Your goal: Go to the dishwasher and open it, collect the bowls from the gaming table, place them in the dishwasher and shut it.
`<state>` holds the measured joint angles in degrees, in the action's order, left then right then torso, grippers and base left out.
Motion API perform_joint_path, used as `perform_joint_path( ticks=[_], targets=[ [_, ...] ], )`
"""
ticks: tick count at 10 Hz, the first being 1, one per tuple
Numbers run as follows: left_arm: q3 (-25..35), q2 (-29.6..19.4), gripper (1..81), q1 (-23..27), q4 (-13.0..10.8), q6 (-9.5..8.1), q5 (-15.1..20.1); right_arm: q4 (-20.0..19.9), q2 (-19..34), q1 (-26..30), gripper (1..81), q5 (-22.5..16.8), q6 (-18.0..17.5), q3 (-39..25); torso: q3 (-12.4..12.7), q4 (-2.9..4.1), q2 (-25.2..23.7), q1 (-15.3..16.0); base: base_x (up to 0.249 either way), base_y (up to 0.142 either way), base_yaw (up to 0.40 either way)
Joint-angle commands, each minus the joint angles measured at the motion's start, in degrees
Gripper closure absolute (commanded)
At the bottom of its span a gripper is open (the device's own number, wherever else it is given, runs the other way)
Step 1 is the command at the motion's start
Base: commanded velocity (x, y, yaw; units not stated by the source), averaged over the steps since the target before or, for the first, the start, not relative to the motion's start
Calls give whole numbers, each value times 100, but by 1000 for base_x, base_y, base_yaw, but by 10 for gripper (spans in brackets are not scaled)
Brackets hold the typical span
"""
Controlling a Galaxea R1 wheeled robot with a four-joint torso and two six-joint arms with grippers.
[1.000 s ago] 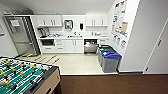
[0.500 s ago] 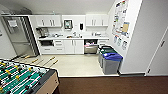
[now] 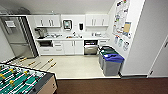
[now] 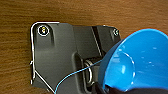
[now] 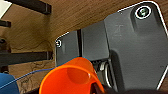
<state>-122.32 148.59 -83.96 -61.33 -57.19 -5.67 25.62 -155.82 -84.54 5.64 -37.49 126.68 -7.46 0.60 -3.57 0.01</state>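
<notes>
The dishwasher (image 3: 90,47) is built in under the far counter: a steel grey front panel with a dark band above it. The gaming table (image 3: 22,80), a table-football table with a green field, fills the head view's lower left corner. In the left wrist view a bright blue bowl (image 4: 140,60) hangs tilted over the wooden floor, and my left gripper (image 4: 107,88) is shut on its rim. In the right wrist view my right gripper (image 5: 97,88) is shut on an orange bowl (image 5: 72,77). A blue bowl edge (image 5: 7,83) shows beside it.
Two grey bins with a blue lid (image 3: 112,58) and a green lid (image 3: 107,51) stand against the right wall, close to the dishwasher. A steel fridge (image 3: 17,37) stands at the left. Pale floor (image 3: 75,67) lies beyond the dark wooden floor (image 3: 112,86).
The whole head view has shifted a little: the table-football table sits lower in the corner and the kitchenette looks slightly closer, so the camera has moved forward.
</notes>
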Motion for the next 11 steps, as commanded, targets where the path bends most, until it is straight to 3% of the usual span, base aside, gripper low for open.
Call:
perform_joint_path(
  ticks=[1, 11],
  targets=[
    [85, -180, 811, 287, -54, 15, 83, 101, 84, 284, 811, -195, 4, -75, 0, 0, 0, -1, 157, 0, 0],
    [85, -215, 811, 279, -37, 15, 75, 101, 75, 292, 811, -204, 4, -74, 0, 0, 2, 0, 157, 0, 0]
  ],
)
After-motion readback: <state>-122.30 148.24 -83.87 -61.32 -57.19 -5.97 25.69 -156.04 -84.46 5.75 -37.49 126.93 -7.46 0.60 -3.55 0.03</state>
